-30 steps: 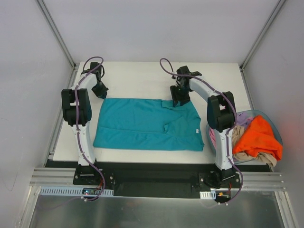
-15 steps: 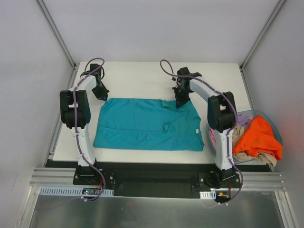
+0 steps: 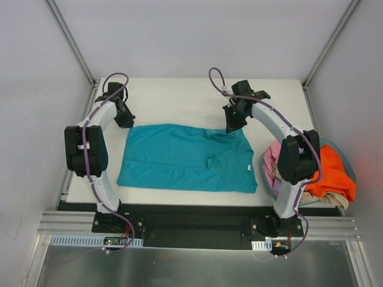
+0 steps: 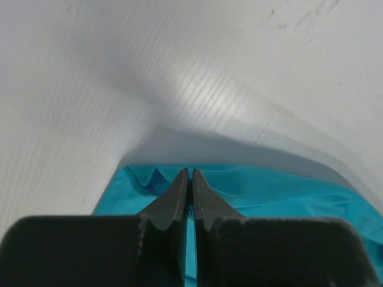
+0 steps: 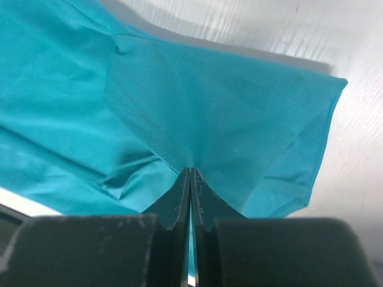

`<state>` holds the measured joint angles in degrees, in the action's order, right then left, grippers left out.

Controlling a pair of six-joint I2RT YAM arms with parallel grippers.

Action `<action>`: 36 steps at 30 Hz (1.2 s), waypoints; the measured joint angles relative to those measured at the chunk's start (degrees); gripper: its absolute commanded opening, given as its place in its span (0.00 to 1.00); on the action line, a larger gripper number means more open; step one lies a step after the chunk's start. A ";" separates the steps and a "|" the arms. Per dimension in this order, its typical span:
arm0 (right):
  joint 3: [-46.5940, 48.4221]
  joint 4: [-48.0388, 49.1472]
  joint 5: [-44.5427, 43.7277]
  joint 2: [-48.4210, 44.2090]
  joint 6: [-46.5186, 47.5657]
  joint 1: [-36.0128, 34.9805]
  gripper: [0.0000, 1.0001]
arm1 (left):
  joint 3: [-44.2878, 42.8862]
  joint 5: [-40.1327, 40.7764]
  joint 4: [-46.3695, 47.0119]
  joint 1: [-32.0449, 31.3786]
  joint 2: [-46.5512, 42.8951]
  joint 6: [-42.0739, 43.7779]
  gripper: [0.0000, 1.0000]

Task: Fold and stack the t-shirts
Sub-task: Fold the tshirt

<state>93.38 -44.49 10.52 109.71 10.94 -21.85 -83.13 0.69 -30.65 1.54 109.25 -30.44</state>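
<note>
Clamping shut on the far corners, my left end effector (image 4: 190,174) and right end effector (image 5: 190,172) each pinch the teal t-shirt (image 3: 179,158), the right tenting cloth off the bench (image 3: 173,98) while the rest lies flat, ready, I judge, for folding that edge toward me.

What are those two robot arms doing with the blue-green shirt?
They look set to fold it. The left claw is pinched shut on the far left corner of the teal t-shirt, and the right claw pinches its far right edge, lifting the cloth a little. The rest lies flat on the white table. An orange shirt and others wait in the basket.
</note>
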 measured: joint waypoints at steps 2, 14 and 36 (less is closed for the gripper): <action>-1.81 -0.44 0.13 -2.73 -0.20 -0.42 0.01 | 2.23 -0.04 0.70 -0.13 -2.49 0.02 0.00; -15.47 -5.90 -2.58 -17.53 -2.47 -5.03 0.01 | 18.86 0.04 3.08 -0.48 -18.38 -0.04 0.00; -27.36 -11.69 -3.04 -30.80 -5.79 -9.05 0.29 | 33.46 4.90 4.72 -0.50 -34.42 -2.49 0.41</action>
<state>66.02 -56.18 7.49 78.91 5.15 -30.89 -49.67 5.58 -25.93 1.04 74.83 -32.93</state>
